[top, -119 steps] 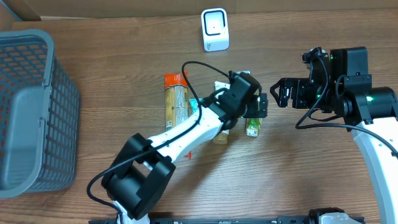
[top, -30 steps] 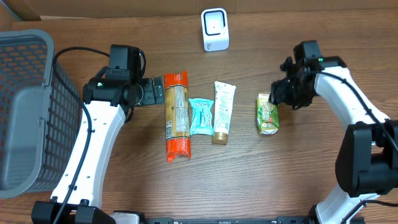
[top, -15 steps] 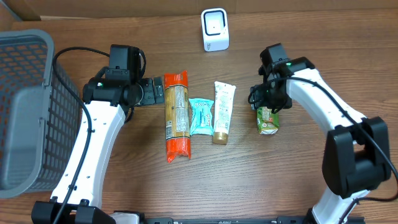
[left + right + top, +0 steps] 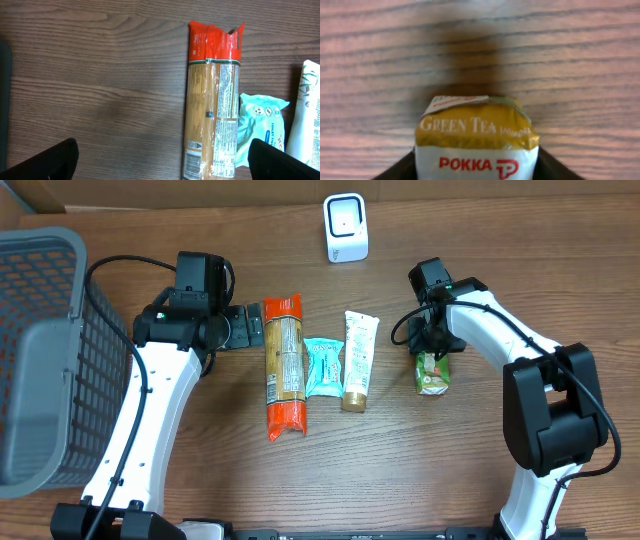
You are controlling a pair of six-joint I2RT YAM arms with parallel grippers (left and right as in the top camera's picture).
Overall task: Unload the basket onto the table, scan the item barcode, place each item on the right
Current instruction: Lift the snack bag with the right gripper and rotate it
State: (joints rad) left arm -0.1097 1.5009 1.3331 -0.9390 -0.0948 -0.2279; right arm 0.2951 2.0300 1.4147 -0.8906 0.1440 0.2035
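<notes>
Your Pokka green tea carton (image 4: 476, 145) lies just right of the white tube (image 4: 358, 360), yellow-green top above a white band lettered red. The right gripper (image 4: 476, 162) straddles it, whether clamped you cannot tell; the left gripper (image 4: 162, 150) gapes wide.

3 cams: 1 overhead, 2 wrist.
Overhead: straight down, whole table (image 4: 400, 470). Left wrist: down, near the pasta pack (image 4: 212, 100). Right wrist: very close on the green tea carton (image 4: 477, 145). Overhead shows both too.
</notes>
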